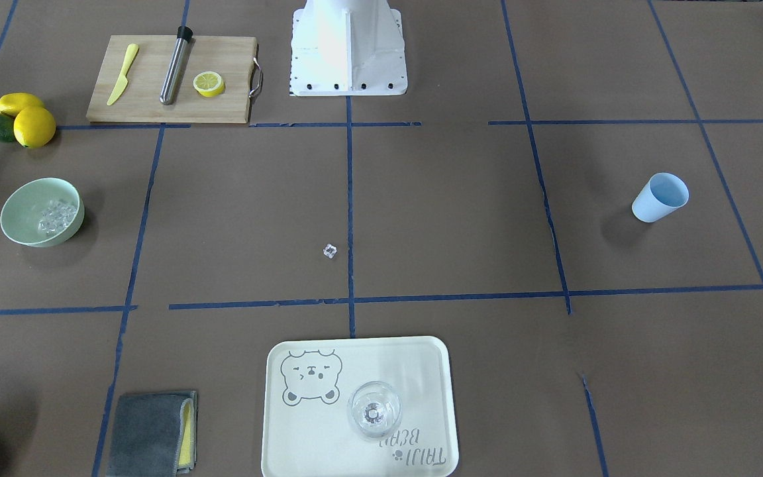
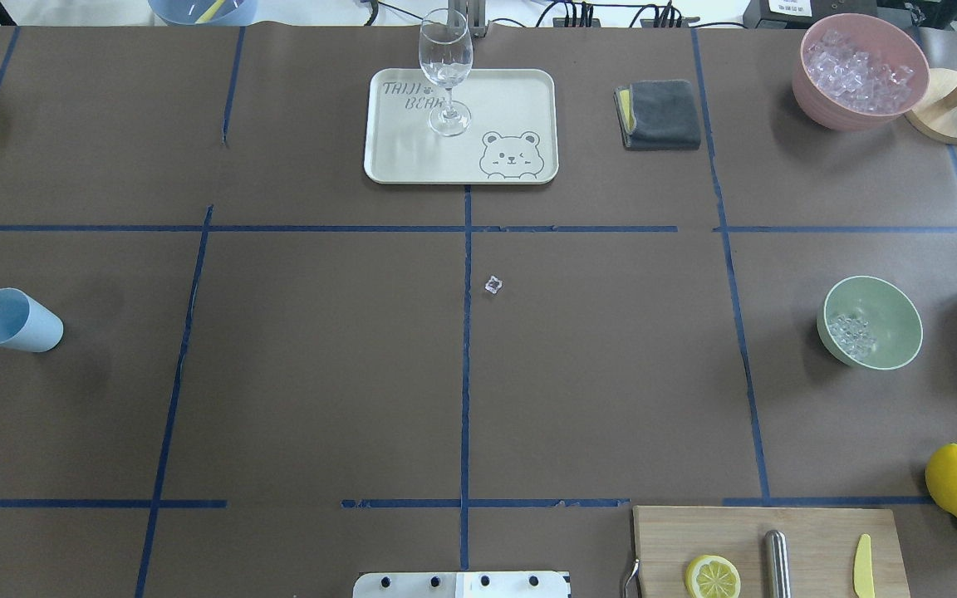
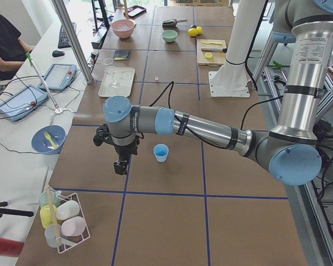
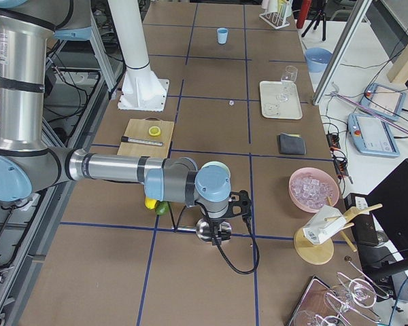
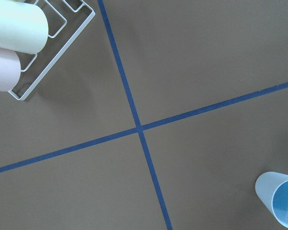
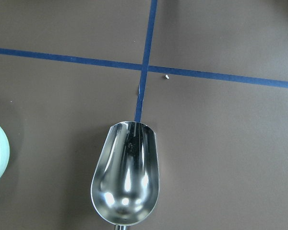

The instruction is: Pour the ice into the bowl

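Observation:
The pale mint-green bowl (image 1: 24, 199) stands on the robot's right side of the table and holds a small heap of clear ice cubes (image 1: 57, 217). Bowl (image 2: 894, 303) and ice (image 2: 851, 335) also show in the overhead view. One stray cube (image 2: 493, 285) lies mid-table. My right gripper (image 4: 222, 232) hangs beside the bowl, which the arm hides there. An empty metal scoop (image 6: 127, 182) fills the right wrist view, its handle running off the bottom edge; the gripper is open. My left gripper (image 3: 121, 164) hangs near the empty light blue cup (image 3: 161, 152); it is open.
A pink container (image 2: 861, 71) full of ice stands at the far right. A tray (image 2: 412, 158) with a wine glass (image 2: 445, 62), a grey cloth (image 2: 661, 115), a cutting board (image 2: 811, 531), lemons (image 2: 956, 480) and a wire rack of cups (image 5: 48, 62) are around.

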Controlling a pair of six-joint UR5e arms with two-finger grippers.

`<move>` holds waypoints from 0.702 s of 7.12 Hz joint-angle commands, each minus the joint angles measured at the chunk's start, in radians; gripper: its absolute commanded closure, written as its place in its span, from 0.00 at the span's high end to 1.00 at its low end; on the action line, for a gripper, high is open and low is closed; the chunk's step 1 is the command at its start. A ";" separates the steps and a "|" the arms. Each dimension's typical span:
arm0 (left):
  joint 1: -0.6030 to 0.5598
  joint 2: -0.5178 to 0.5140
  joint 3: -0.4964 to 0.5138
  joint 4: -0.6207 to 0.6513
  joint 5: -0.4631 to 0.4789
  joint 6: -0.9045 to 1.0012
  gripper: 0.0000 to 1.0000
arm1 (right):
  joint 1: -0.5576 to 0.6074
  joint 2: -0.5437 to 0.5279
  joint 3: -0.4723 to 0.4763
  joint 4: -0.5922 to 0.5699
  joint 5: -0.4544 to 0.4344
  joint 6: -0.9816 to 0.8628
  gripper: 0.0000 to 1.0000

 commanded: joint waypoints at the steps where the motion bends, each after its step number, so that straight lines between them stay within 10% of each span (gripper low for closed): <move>1: -0.007 0.069 0.016 -0.006 0.008 -0.001 1.00 | 0.001 0.035 -0.059 0.009 0.064 0.024 1.00; 5: -0.004 0.082 0.073 -0.094 -0.001 -0.113 1.00 | 0.001 0.031 -0.056 0.011 0.072 0.024 1.00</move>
